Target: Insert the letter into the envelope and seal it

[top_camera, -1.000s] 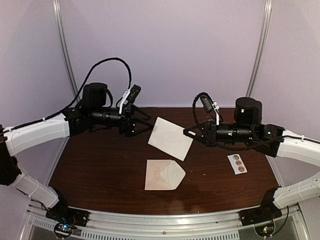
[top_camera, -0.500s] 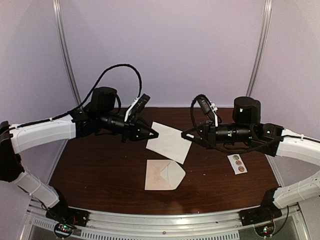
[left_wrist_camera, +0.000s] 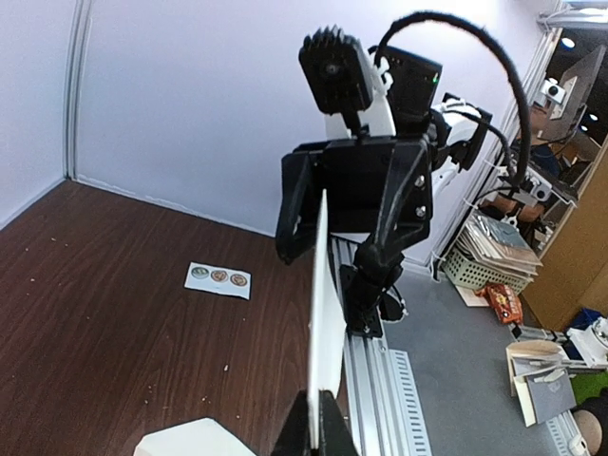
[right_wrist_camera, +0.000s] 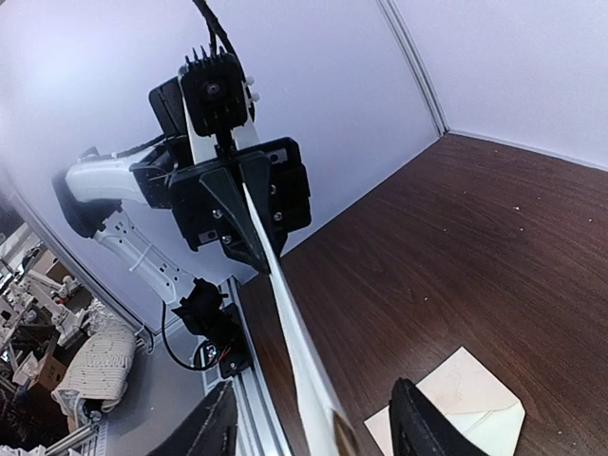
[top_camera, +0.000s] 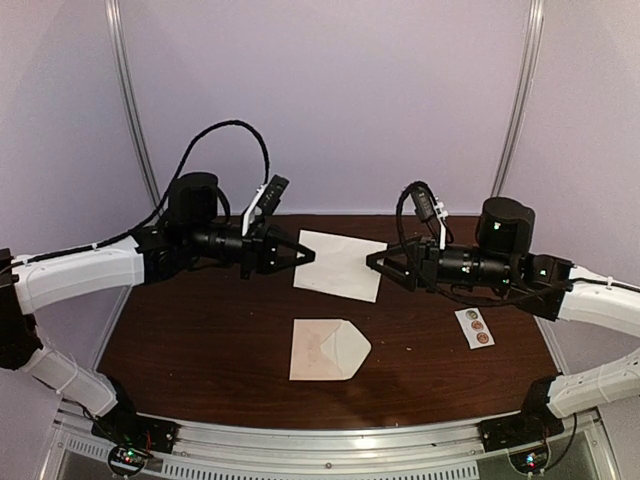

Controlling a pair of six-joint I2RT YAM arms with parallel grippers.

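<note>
Above table (top_camera: pixel 200 330) | left tool (top_camera: pixel 310 257) pinches letter (top_camera: pixel 340 266) | right tool (top_camera: pixel 373 260) spread

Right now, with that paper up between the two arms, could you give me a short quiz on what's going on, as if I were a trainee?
1. True or false: the letter is already inside the envelope.
2. Which arm's gripper is shut on the letter? A. left B. right C. neither
3. Fill in: the envelope's triangular flap is ___.
Key:
1. False. The letter is held up in the air, apart from the envelope.
2. A. The left gripper pinches one edge, and the right gripper stands open at the other.
3. Open.
</note>
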